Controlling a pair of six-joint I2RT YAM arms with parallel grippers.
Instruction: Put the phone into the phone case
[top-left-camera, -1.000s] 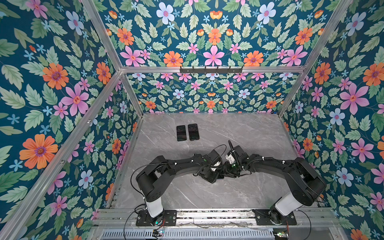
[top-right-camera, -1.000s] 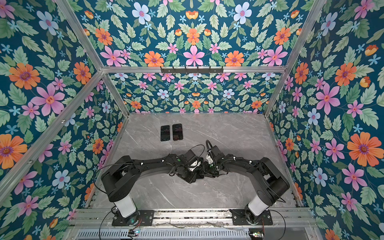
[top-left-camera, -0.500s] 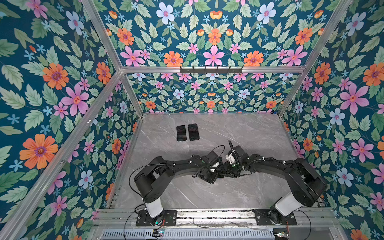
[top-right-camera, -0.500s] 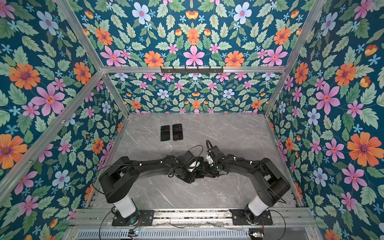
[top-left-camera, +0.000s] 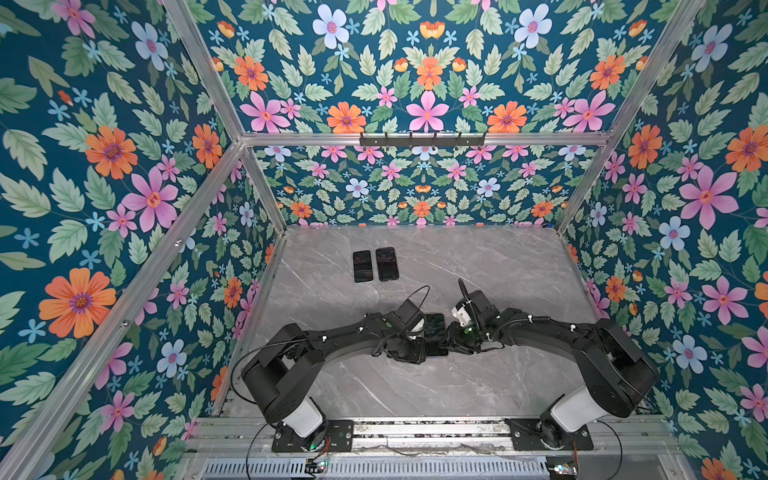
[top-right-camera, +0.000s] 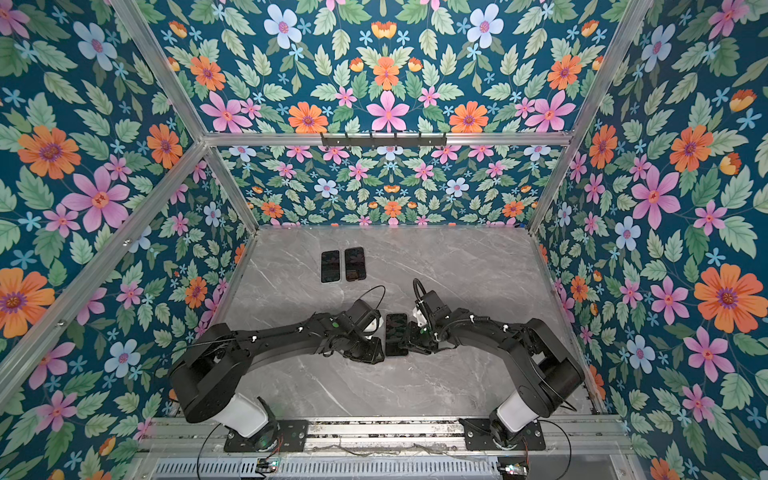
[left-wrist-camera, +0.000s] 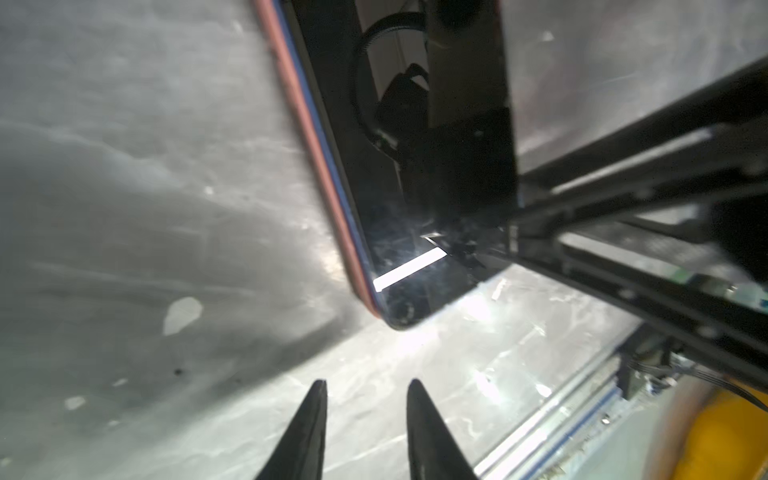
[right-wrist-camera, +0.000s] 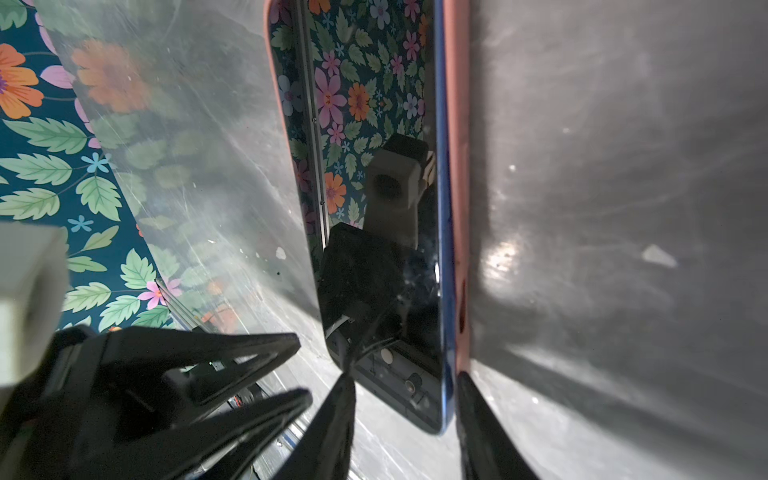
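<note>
The phone (top-left-camera: 435, 332) (top-right-camera: 396, 334) lies screen up mid-table between both grippers. In the wrist views its dark glass (left-wrist-camera: 415, 166) (right-wrist-camera: 374, 104) has a blue edge sitting in a pink phone case (left-wrist-camera: 316, 166) (right-wrist-camera: 457, 124). The near corner of the phone sticks out past the pink rim. My right gripper (right-wrist-camera: 403, 376) (top-left-camera: 446, 338) straddles that end, one finger against each long side, still partly open. My left gripper (left-wrist-camera: 365, 384) (top-left-camera: 419, 353) stands just off the phone's opposite side, open, with only bare table between its fingers.
Two more dark phones (top-left-camera: 363, 266) (top-left-camera: 387, 264) lie side by side at the back left of the grey marble table (top-left-camera: 415, 386). Floral walls enclose three sides. An aluminium rail (top-left-camera: 415, 428) with both arm bases runs along the front edge.
The left arm has shifted slightly beside the phone, and its fingers now stand apart. The right arm and the phone have stayed put.
</note>
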